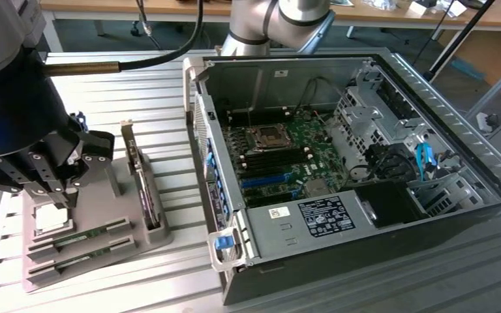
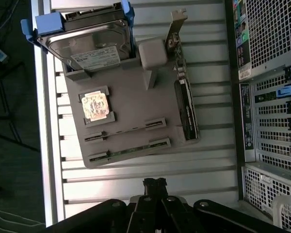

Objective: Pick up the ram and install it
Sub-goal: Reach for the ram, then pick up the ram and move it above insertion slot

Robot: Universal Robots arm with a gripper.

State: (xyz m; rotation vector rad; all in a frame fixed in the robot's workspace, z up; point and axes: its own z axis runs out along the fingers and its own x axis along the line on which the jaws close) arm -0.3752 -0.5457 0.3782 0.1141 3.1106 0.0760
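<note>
Ram (image 2: pixel 127 129) lies in the tray (image 2: pixel 136 107) near the card (image 2: pixel 186 109); claw (image 2: pixel 154 183) hovers closed, empty.

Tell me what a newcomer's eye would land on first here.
The open grey metal computer case on the exterior view's right draws the eye first, with its green motherboard laid bare. On the exterior view's left, the black gripper hangs over a grey moulded tray. The tray holds two thin green ram sticks in slots and a silver hard drive in a blue frame.
</note>
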